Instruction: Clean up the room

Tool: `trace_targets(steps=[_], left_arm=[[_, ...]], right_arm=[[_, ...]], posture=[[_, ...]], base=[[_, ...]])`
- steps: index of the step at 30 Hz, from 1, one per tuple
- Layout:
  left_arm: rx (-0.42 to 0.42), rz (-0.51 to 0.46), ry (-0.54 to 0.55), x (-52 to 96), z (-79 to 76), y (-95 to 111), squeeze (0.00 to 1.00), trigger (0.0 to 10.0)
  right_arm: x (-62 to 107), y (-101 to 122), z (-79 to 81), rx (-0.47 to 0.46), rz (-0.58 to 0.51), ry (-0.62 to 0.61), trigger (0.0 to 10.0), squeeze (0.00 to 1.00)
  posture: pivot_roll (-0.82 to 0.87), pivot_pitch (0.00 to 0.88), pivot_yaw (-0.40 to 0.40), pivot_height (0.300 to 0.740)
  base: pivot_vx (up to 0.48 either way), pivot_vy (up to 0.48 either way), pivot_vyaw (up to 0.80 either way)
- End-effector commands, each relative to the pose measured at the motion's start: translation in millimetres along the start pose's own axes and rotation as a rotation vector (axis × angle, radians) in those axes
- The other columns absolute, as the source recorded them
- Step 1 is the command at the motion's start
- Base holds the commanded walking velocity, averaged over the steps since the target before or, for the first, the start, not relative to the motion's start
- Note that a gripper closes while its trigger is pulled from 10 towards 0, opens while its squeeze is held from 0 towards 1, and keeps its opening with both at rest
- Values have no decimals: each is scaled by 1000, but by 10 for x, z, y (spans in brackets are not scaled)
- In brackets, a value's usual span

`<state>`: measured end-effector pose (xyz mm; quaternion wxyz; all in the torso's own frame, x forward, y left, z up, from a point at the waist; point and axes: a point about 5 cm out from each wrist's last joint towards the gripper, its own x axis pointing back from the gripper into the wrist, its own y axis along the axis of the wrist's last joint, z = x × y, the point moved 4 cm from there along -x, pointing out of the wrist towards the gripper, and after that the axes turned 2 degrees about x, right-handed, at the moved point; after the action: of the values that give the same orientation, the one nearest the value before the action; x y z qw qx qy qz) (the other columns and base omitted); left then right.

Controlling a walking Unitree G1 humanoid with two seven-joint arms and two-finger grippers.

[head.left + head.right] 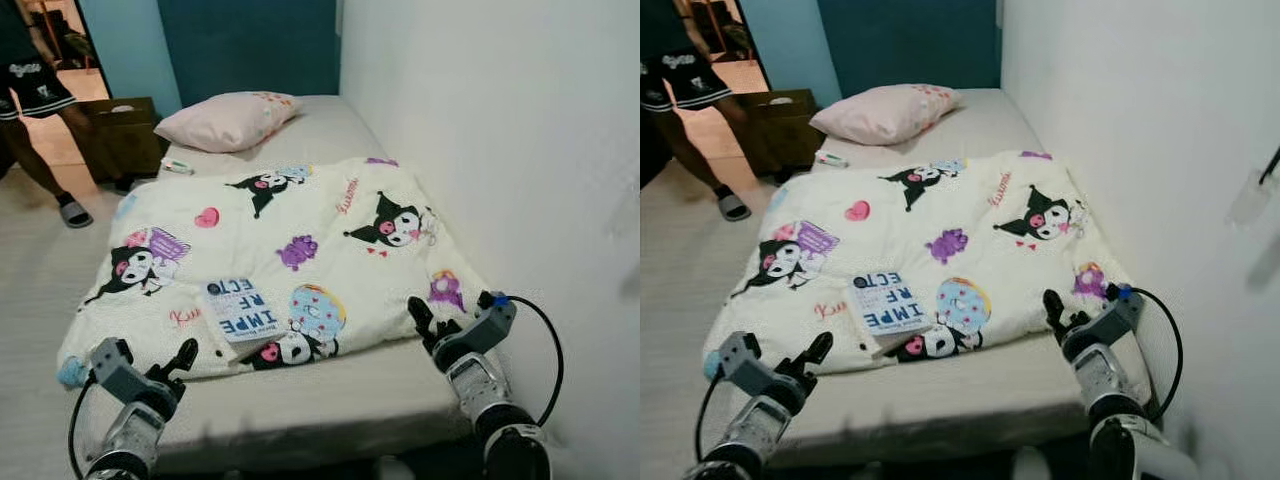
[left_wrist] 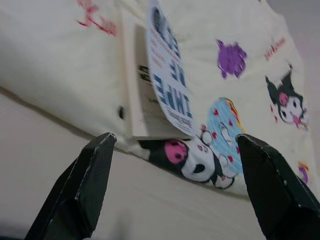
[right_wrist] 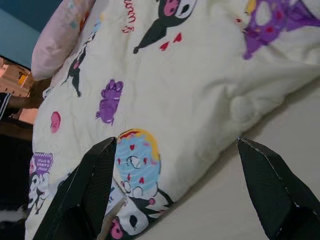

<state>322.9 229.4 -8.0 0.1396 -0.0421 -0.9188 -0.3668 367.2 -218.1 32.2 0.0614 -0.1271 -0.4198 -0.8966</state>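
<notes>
A cream blanket [image 1: 320, 215] with cartoon prints lies spread over the bed's mattress [image 1: 330, 392]. A white book [image 1: 238, 308] with blue lettering rests on the blanket near its front edge. My left gripper [image 1: 178, 362] hovers open over the mattress's front left part, pointing at the book [image 2: 165, 85] a short way ahead. Over the front right part, my right gripper [image 1: 425, 320] is open next to the blanket's hem [image 3: 210, 125]. Neither holds anything.
A pink pillow [image 1: 228, 120] lies at the head of the bed, with a small tube-like item [image 1: 178, 167] beside it. A white wall [image 1: 500, 150] runs along the bed's right side. At the far left a person [image 1: 35, 100] stands by a brown box [image 1: 120, 135].
</notes>
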Motion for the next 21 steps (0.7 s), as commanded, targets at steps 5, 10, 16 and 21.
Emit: trace_targets(steps=[5,10,16,21], left_arm=[[32,-12,-31,-57,-108,26,0,10000],[54,-49,-53,-68,-147,80,0,10000],[75,-92,-34,12,-9,142,0,10000],[75,-115,-2,131,188,201,0,10000]], right_arm=[[-46,64,107,3,-22,25,10000,0],[-53,-20,157,60,26,43,10000,0],[-22,-150,134,67,69,46,10000,0],[-31,-234,203,15,83,56,10000,0]], posture=[[-152,16,7,606],[-136,85,-29,596],[-105,168,-41,581],[-68,265,-34,561]], base=[[0,0,0],[0,0,0],[0,0,0],[0,0,0]])
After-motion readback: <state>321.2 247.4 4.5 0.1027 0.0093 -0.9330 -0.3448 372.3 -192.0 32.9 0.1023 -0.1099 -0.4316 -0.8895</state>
